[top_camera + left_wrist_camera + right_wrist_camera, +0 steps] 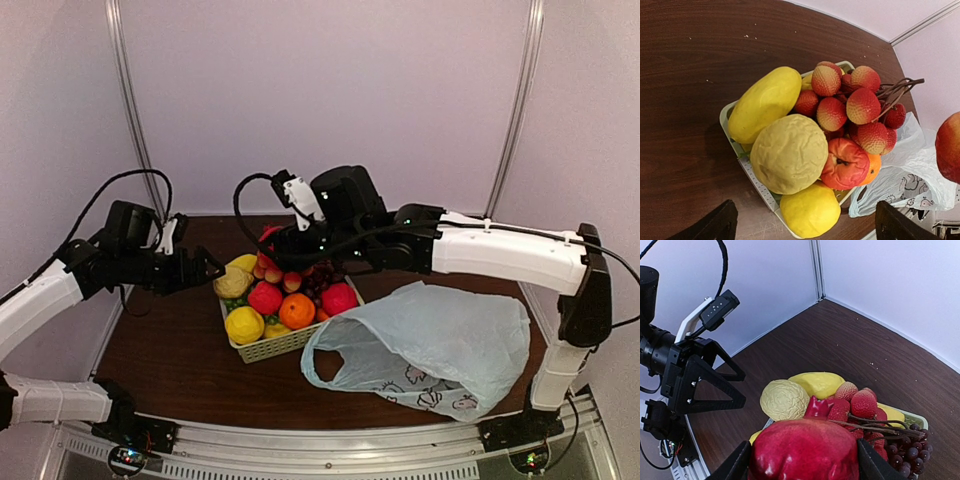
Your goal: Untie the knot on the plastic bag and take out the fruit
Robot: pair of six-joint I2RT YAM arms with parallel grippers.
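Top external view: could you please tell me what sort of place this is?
Probably a robot test booth, not a home: plain partition walls with a metal post, a left arm and right arm bolted at the edge of a dark table, and a fruit basket between them.

Robotics test booth indicated: dark brown wood-grain surface [180, 350] is enclosed by plain white panel walls [330, 90] joined by grey metal posts [132, 100]; slotted aluminium rail [330, 452] is fitted along the near edge.
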